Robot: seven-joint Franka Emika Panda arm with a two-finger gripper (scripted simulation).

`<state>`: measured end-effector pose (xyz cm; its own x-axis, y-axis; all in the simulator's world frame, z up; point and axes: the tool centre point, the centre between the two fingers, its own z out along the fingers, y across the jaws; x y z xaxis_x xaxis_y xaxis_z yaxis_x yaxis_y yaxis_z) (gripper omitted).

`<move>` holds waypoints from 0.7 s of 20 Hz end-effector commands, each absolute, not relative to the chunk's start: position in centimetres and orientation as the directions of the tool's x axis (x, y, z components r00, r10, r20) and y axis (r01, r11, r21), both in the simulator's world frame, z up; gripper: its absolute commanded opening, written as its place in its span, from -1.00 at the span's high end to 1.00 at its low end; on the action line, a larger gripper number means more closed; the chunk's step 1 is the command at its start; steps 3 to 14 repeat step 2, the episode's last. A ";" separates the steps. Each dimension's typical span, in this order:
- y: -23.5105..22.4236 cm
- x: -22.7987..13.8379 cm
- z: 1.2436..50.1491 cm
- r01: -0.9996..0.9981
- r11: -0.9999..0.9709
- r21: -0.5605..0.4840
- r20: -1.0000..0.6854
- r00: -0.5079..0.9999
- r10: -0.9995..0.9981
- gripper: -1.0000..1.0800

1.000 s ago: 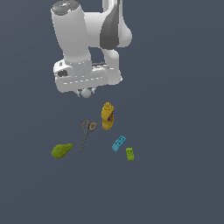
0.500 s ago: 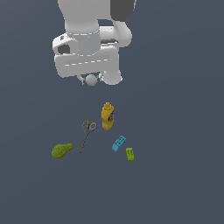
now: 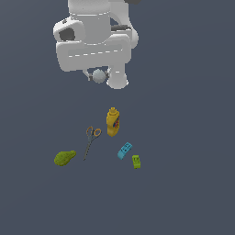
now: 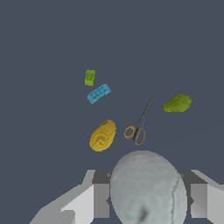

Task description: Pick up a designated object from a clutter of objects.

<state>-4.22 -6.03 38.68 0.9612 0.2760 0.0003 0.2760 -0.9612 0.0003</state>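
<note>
Since the earlier frames the gripper [image 3: 99,76] has been carried higher above the desk [image 3: 183,183], and the small grey ball [image 3: 99,75] has been lifted with it. The ball is clamped between the closed-in fingers [image 4: 101,199], well clear of the clutter, and fills the near part of the wrist view [image 4: 148,188]. Being round, it shows no long axis or heading. Left on the desk are the yellow bottle [image 3: 113,121], lying on its side, with the orange-handled scissors [image 3: 91,141] just beside it towards the exterior view's left. The olive-green lump [image 3: 64,158] lies further that way. The cyan block [image 3: 124,150] and the small green block [image 3: 136,161] lie close together on the bottle's other side. Nothing stands between the ball and the desk items.
</note>
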 end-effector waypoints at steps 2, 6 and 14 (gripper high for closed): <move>-5.9 -4.1 39.0 0.276 -0.961 0.000 0.000 0.961 0.276 1.00; -5.9 -4.1 39.0 0.276 -0.961 0.000 0.000 0.961 0.276 1.00; -5.9 -4.1 39.0 0.276 -0.961 0.000 0.000 0.961 0.276 1.00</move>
